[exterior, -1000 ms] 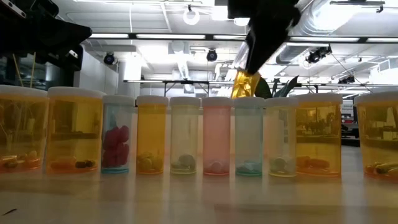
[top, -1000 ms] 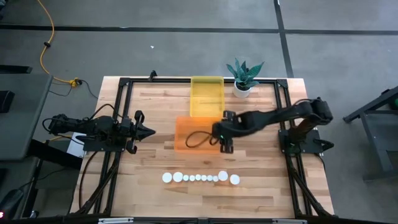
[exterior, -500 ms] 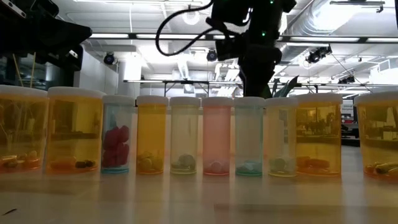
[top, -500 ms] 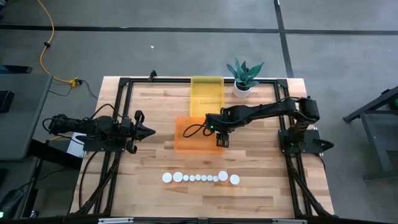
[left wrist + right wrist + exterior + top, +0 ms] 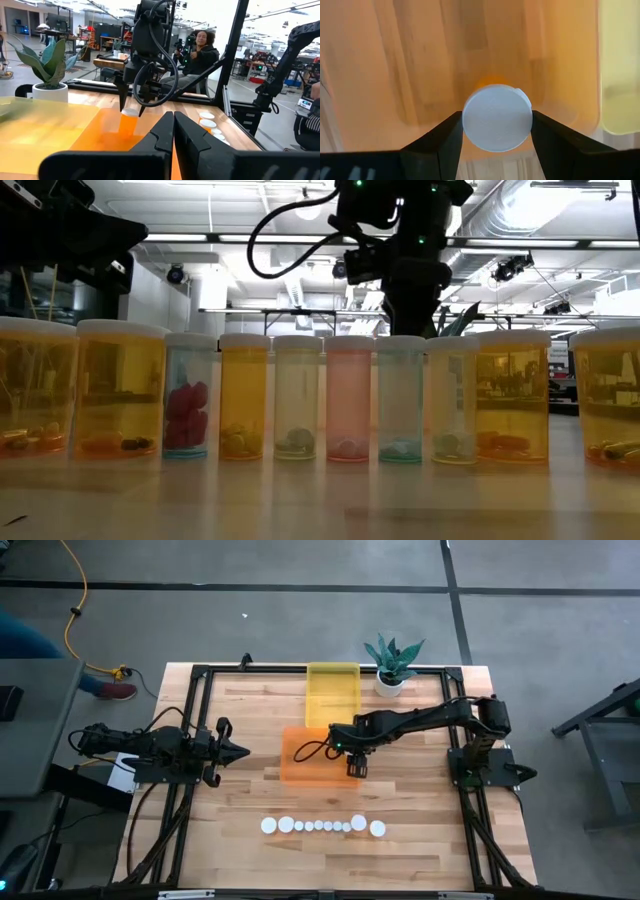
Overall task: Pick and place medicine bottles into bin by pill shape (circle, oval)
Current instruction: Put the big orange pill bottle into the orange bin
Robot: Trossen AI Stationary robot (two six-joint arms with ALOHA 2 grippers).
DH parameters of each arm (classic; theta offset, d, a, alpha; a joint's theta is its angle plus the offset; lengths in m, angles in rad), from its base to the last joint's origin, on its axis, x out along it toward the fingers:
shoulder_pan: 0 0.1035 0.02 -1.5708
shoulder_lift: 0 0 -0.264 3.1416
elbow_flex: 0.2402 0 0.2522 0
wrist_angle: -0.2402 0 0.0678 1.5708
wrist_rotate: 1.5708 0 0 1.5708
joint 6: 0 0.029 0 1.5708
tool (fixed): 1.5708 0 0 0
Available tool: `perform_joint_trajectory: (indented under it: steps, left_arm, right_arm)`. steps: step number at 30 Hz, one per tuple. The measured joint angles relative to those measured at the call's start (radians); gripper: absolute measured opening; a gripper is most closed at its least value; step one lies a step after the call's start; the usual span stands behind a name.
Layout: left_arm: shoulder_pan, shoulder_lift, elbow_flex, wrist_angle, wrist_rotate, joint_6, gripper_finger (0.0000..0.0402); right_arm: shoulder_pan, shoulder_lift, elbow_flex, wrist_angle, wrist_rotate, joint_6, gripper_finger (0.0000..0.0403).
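Medicine bottle (image 5: pixel 497 117) pinched at its white cap by the right gripper (image 5: pixel 495 135), hanging over the orange bin (image 5: pixel 300 757).

Both dark fingers press the cap's sides, the bottle hanging beneath over the bin's floor near the wall that faces the right arm; the release, as I judge it, goes best if the bottle is kept upright, lowered close to the floor and freed well inside the rim; the orange bin looks otherwise empty, so there is ample room, while the yellow bin touches its far side and the plant pot (image 5: pixel 389 683) stands just beyond; ten more bottles wait in a row (image 5: pixel 320 826) near the table's front edge, well apart from the bins; the left gripper (image 5: pixel 240 751) rests at the table's left, fingers pressed together.
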Motion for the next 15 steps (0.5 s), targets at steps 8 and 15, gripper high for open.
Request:
perform_joint_trajectory:
  steps: [8, 15]
  left_arm:
    - [0.000, 0.000, 0.000, 0.000, 0.000, 0.000, 0.0004]
    - [0.000, 0.000, 0.000, 0.000, 0.000, 0.000, 0.0005]
  right_arm:
    - [0.000, 0.000, 0.000, 0.005, 0.000, 0.008, 0.0197]
    - [0.000, 0.000, 0.000, 0.004, 0.001, 0.008, 0.0197]
